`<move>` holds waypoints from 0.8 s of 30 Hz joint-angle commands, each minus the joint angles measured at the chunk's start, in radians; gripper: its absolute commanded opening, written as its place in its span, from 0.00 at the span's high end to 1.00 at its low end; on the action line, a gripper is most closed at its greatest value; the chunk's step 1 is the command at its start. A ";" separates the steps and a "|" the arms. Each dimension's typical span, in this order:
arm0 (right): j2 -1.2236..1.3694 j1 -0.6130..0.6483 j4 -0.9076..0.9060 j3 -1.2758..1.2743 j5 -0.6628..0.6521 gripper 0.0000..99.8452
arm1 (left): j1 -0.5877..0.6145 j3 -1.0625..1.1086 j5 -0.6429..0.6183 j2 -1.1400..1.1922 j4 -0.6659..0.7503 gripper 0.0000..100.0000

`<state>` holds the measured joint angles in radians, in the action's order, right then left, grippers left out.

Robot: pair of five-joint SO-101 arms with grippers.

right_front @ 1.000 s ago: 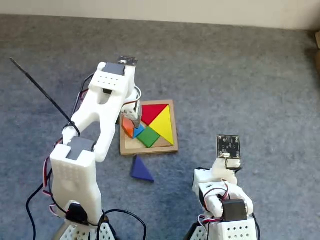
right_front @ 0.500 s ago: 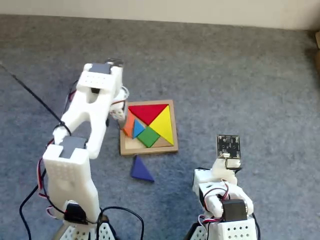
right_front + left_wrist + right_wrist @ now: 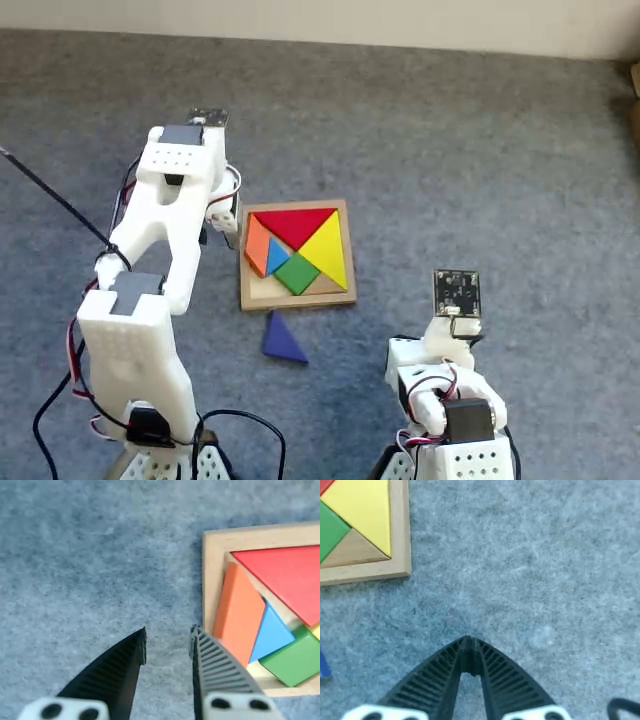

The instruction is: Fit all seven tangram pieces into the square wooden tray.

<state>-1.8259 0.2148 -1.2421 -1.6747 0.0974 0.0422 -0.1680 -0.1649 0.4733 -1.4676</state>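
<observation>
Overhead, I see the partly filled wooden tray with the purple triangle on the carpet near its arm-side edge; my left wrist camera shows the left gripper spread empty beside the tray, my right the right gripper pressed together off its corner.

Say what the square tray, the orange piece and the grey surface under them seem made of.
Square tray: wood, seemingly unvarnished, with a pale tan matt rim. Orange parallelogram piece: probably painted wood, with smooth flat colour and crisp edges. Grey surface: short-pile carpet or felt, with fuzzy fibres.
</observation>
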 commanded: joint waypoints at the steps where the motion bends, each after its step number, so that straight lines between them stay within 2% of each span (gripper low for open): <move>1: -0.012 -0.021 -0.008 -0.145 0.009 0.99 | -0.058 0.008 0.003 -0.042 0.017 0.85; 5: -0.012 -0.021 -0.008 -0.145 0.009 0.99 | -0.110 0.033 0.003 0.012 0.068 0.85; 10: -0.012 -0.021 -0.008 -0.145 0.009 0.99 | -0.134 -0.002 0.002 0.065 0.063 0.85; 24: -0.012 -0.021 -0.008 -0.145 0.009 0.99 | -0.133 0.016 -0.054 -0.068 0.029 0.85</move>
<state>-1.8259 0.2148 -1.2421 -1.6747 0.0974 -0.0652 -0.1481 -0.2079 0.4918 -1.4262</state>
